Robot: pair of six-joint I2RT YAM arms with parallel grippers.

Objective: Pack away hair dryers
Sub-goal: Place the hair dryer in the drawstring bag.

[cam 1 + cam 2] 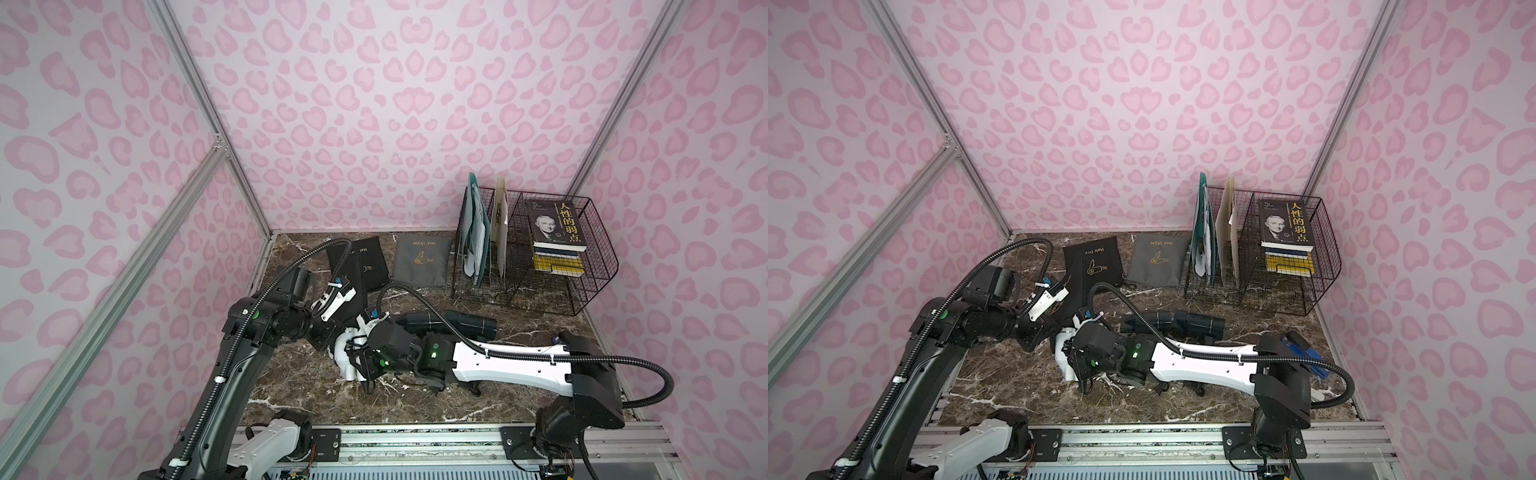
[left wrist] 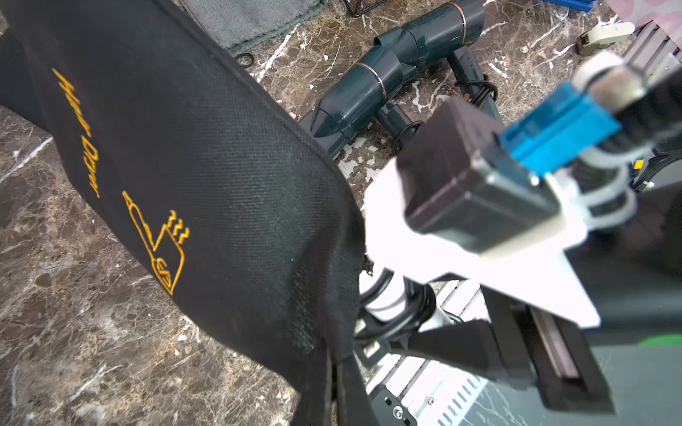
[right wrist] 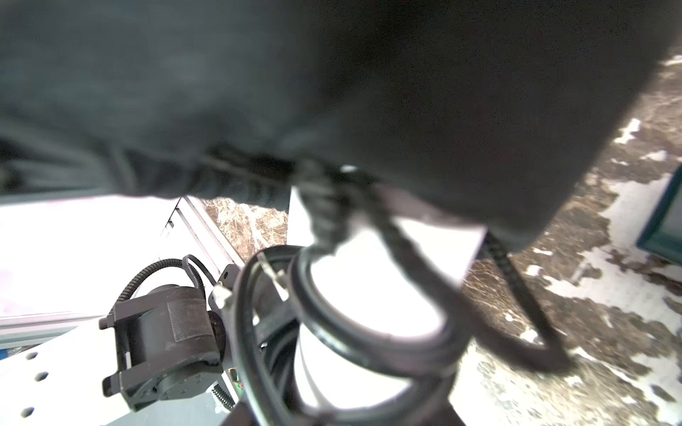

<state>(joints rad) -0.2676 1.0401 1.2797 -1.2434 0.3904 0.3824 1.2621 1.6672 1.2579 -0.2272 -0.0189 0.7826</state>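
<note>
Hair dryers are pictured across a dark marble tabletop (image 1: 316, 399). The white hair dryer (image 1: 348, 370) is found at the centre, right at the raised hem of a black pouch (image 2: 206, 166) printed "Hair Dryer"; in both top views most of it is hidden beneath the right arm's wrist. The right gripper (image 3: 369, 402) is seen closed around the white handle, about which a black cord (image 3: 369, 352) is looped, though its fingertips are largely cut off at the frame edge and the pouch above is blurred to a dark mass. The left gripper (image 2: 334, 400) is clenched on the pouch's hem, the pinch itself barely made out among dark folds. A dark teal hair dryer (image 1: 426, 322) and a second teal hair dryer (image 1: 476, 325) are laid end to end beyond the right forearm, their handles concealed by it in the top views. A second black pouch (image 1: 1096, 259) and a grey pouch (image 1: 422, 259) are laid flat near the back wall, beside a wire rack (image 1: 598, 266) in which stacked books (image 1: 555, 226) are kept. Whether the white barrel has entered the pouch cannot be told.
</note>
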